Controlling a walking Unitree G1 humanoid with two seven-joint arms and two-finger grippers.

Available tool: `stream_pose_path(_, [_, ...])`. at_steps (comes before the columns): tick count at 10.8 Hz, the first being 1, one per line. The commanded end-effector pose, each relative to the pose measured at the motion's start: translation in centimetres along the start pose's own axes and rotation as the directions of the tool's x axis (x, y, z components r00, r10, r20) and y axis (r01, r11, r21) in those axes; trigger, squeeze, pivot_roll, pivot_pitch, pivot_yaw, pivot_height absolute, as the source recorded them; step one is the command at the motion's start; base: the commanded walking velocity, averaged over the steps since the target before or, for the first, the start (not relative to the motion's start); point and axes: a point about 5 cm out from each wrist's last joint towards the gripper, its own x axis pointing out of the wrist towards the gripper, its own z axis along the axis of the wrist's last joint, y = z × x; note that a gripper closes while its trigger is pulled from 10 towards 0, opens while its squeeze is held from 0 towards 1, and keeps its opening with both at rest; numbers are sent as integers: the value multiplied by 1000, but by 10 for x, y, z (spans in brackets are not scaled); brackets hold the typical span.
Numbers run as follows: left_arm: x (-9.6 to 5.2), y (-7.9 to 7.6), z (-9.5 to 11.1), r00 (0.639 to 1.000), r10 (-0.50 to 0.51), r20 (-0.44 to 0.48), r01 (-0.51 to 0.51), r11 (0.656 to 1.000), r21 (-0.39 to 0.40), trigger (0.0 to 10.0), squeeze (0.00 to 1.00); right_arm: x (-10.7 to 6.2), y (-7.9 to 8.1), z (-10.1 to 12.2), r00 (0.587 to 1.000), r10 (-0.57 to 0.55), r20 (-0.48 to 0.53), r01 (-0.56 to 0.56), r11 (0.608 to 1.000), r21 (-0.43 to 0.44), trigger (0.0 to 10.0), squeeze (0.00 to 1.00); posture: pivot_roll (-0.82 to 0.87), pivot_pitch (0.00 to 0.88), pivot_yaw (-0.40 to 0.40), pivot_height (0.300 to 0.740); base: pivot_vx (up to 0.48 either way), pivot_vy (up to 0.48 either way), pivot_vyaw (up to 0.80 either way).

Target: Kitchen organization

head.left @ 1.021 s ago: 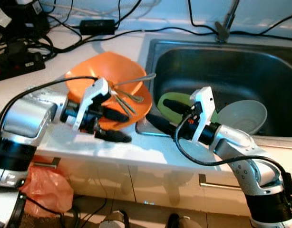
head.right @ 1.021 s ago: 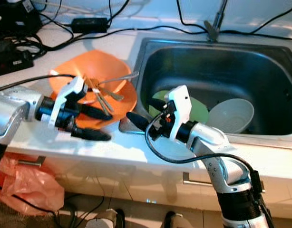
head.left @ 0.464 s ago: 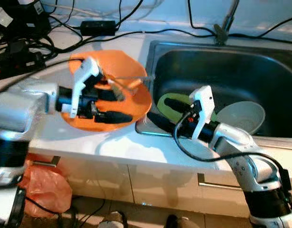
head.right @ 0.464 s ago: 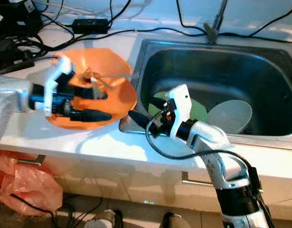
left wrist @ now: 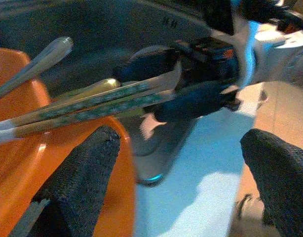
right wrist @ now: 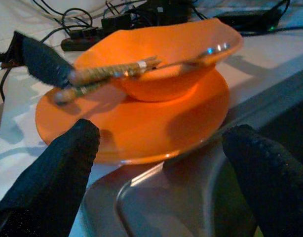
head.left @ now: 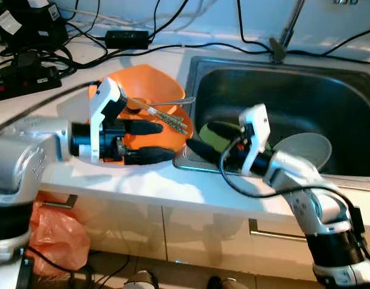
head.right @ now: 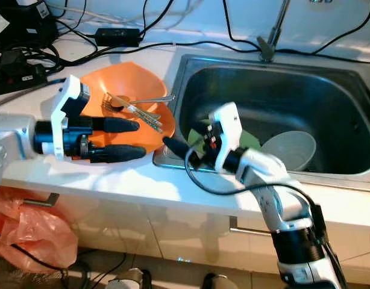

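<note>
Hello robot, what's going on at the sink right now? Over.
Left gripper open at orange plate. Right gripper open over sink edge. Cutlery across orange bowl.

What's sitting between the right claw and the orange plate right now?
Only the steel sink rim and a strip of white counter. The right wrist view shows the right claw open toward the orange plate, nothing else between.

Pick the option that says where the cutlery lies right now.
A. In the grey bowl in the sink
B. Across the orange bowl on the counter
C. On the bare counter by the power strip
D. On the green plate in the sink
B: the cutlery rests across the orange bowl, which sits on an orange plate on the counter beside the sink.
</note>
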Motion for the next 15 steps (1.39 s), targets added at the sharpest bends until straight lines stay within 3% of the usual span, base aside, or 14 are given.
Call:
stream_pose_path(1, [-3, -7, 2, 999, 4, 32, -3, 1000, -20, 10000, 0, -1, -3, 3, 1000, -2, 16, 2, 1000, -8, 10000, 0, 152, 76, -27, 740, 0, 0, 0])
stream_pose_path(5, [9, -15, -1, 980, 92, 179, -72, 991, -114, 10000, 0, 2, -8, 4, 999, -5, 36, 6, 1000, -6, 10000, 0, 168, 41, -34, 740, 0, 0, 0])
stream_pose_path(7, [16, -19, -15, 951, 184, 248, -130, 967, -218, 10000, 0, 2, -11, 4, 999, -6, 34, 6, 1000, -7, 10000, 0, 170, 28, -46, 740, 0, 0, 0])
stream_pose_path(8, [20, -18, -22, 918, 274, 288, -187, 937, -295, 10000, 0, 3, -14, 5, 999, -20, 39, 21, 1000, -8, 10000, 0, 170, 28, -46, 740, 0, 0, 0])
stream_pose_path(9, [25, -21, -29, 904, 305, 300, -205, 925, -321, 10000, 0, 3, -15, 6, 999, -30, 43, 30, 1000, -10, 10000, 0, 168, 26, -53, 740, 0, 0, 0])
stream_pose_path(10, [34, -23, -38, 870, 384, 310, -250, 884, -394, 10000, 0, 4, -17, 6, 998, -35, 45, 36, 999, -10, 10000, 0, 168, 24, -57, 740, 0, 0, 0])
stream_pose_path(11, [41, -27, -43, 863, 404, 304, -274, 880, -388, 10000, 0, 5, -17, 6, 998, -39, 46, 39, 999, -10, 10000, 0, 168, 24, -57, 740, 0, 0, 0])
stream_pose_path(12, [46, -27, -48, 856, 423, 297, -273, 858, -435, 10000, 0, 5, -18, 6, 998, -41, 46, 41, 999, -11, 10000, 0, 163, 23, -60, 740, 0, 0, 0])
stream_pose_path(13, [49, -22, -56, 833, 467, 297, -251, 798, -548, 10000, 0, 4, -18, 6, 998, -42, 44, 42, 999, -14, 10000, 0, 163, 23, -60, 740, 0, 0, 0])
stream_pose_path(15, [55, -10, -63, 771, 557, 307, -227, 692, -685, 10000, 0, -4, -23, 5, 999, -48, 15, 49, 998, -42, 10000, 0, 145, 22, -66, 740, 0, 0, 0])
